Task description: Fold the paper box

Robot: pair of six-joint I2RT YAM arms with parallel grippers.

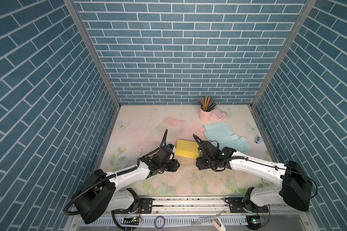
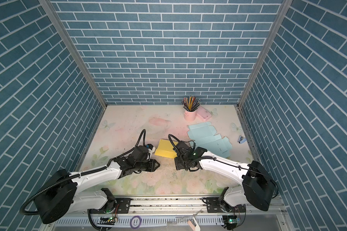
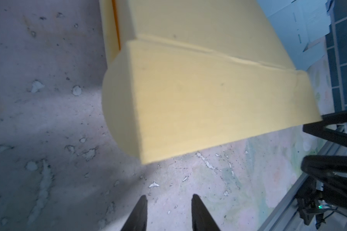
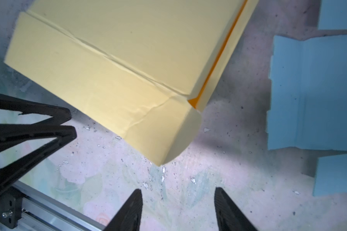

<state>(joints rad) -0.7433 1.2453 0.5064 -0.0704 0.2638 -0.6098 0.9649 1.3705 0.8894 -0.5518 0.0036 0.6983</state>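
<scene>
The yellow paper box point(image 1: 185, 149) point(image 2: 165, 149) lies folded shut in the middle of the table, with an orange inner edge showing along one side point(image 4: 216, 60). Its front flap point(image 3: 218, 100) is creased and rounded at the corners. My left gripper point(image 1: 176, 165) point(image 3: 169, 197) hovers over the table just in front of the box's near left corner, open a little with nothing between its fingers. At the near right corner my right gripper point(image 1: 198, 166) point(image 4: 178, 189) stands open wider, also empty. Neither gripper touches the box.
A flat light-blue box blank point(image 1: 224, 136) point(image 4: 313, 96) lies to the right of the yellow box. Behind it stand a pink cup of pencils point(image 1: 204, 115) and a pink case point(image 1: 219, 116). A small blue stapler point(image 1: 258, 139) sits by the right wall. The metal rail point(image 1: 188, 202) runs along the front edge.
</scene>
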